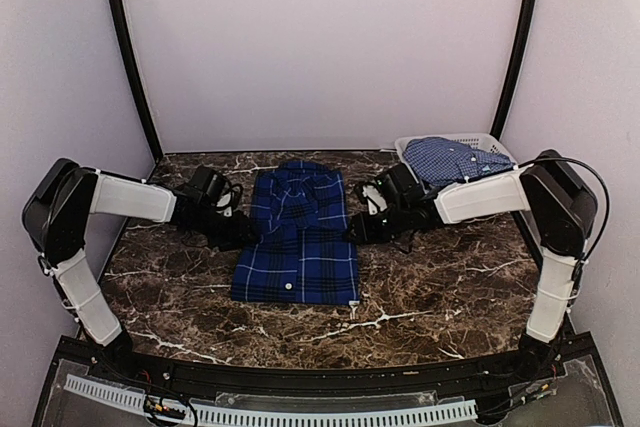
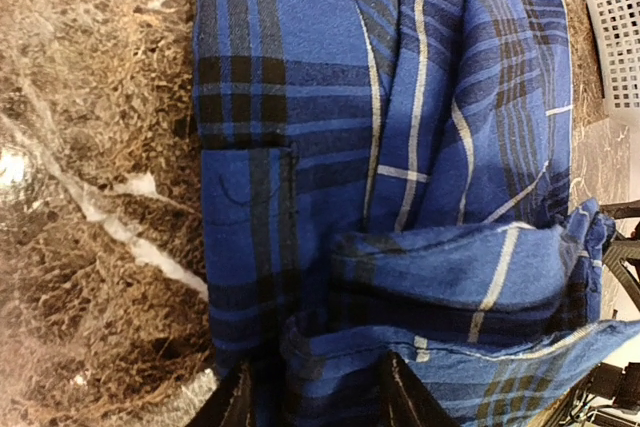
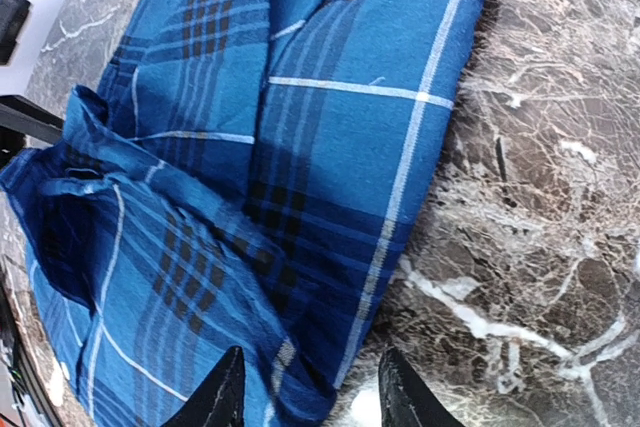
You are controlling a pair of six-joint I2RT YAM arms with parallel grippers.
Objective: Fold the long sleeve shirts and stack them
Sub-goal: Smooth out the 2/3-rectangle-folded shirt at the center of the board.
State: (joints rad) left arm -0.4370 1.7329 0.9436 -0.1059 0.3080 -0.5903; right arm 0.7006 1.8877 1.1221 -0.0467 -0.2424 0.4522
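The dark blue plaid shirt [image 1: 297, 237] lies folded in a narrow rectangle at the table's middle, collar at the far end. My left gripper [image 1: 240, 231] is at its left edge and my right gripper [image 1: 358, 227] at its right edge. In the left wrist view the left gripper [image 2: 318, 402] is open, with a raised fold of the plaid shirt [image 2: 400, 147] between its fingers. In the right wrist view the right gripper [image 3: 310, 397] is open, straddling the plaid shirt's [image 3: 330, 117] edge. The lighter blue fine-checked shirt [image 1: 452, 159] lies crumpled in the basket.
The pale plastic lattice basket [image 1: 470, 139] stands at the back right, behind my right arm, and its corner shows in the left wrist view [image 2: 615, 27]. The brown marble table [image 1: 440, 287] is bare in front of the shirt and to both sides.
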